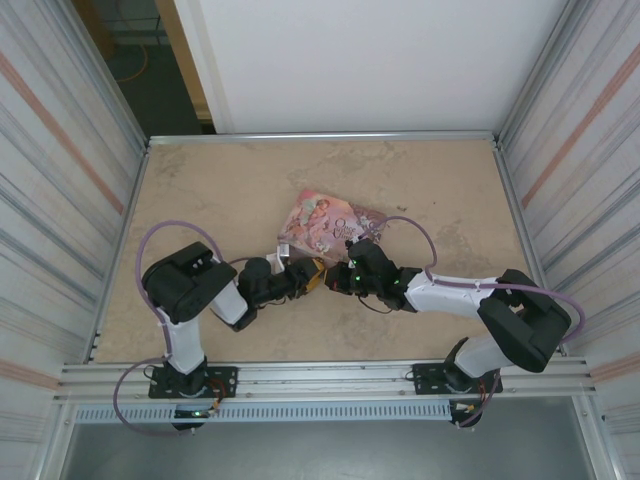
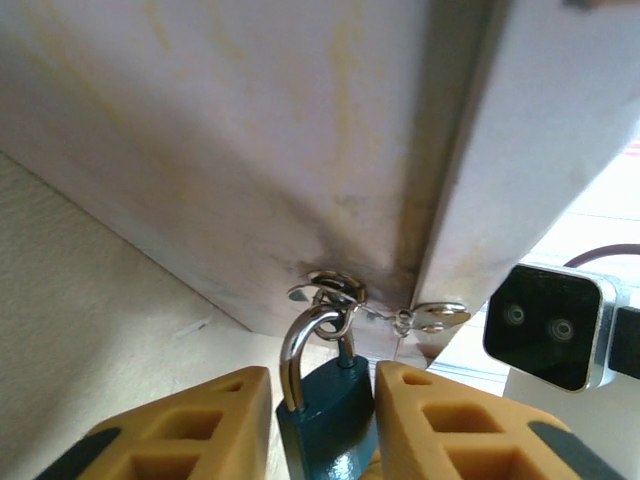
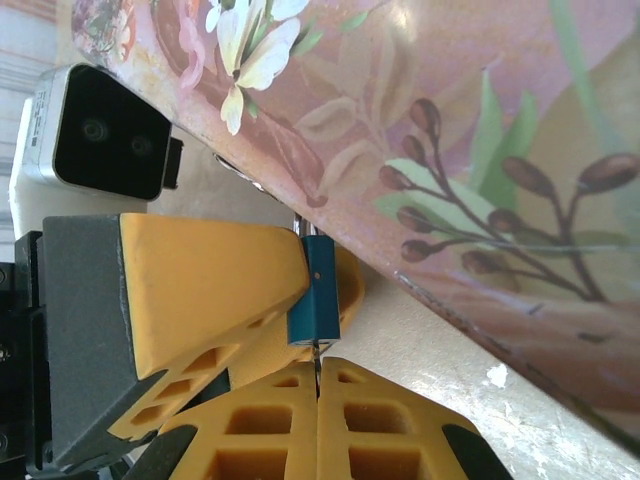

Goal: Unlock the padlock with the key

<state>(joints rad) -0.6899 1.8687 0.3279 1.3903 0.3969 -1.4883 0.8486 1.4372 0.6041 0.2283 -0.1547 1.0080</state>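
1. Yellow fingers (image 3: 285, 395) of the right gripper (image 3: 318, 378) lie nearest the lens in the right wrist view. They are pressed together on a thin metal sliver, judged to be the key (image 3: 316, 352). Its tip meets the underside of the padlock (image 3: 314, 295).
2. The teal padlock body is clamped between the fingers of the left gripper (image 2: 322, 390). Its shackle (image 2: 295, 350) passes through a metal ring (image 2: 330, 290) on the near side of the pink tin (image 1: 325, 220).
3. The lock sits about midway between the left and right edges of the counter (image 1: 220, 180), nearer the near edge than the far one.
4. The step in hand is judged to be seating and turning the key. Whether the blade is fully home cannot be told.
5. Hold the left clamp firm so that the body cannot twist with the key.
6. Line the blade up with the long axis of the body and press straight in before any rotation.
7. Rotate about the key's own axis by wrist roll only. Side load is likely to bend the blade or drag the tin.
8. The shackle appears seated, so the lock is judged not yet open. Once the key has turned, draw the body away from the ring.
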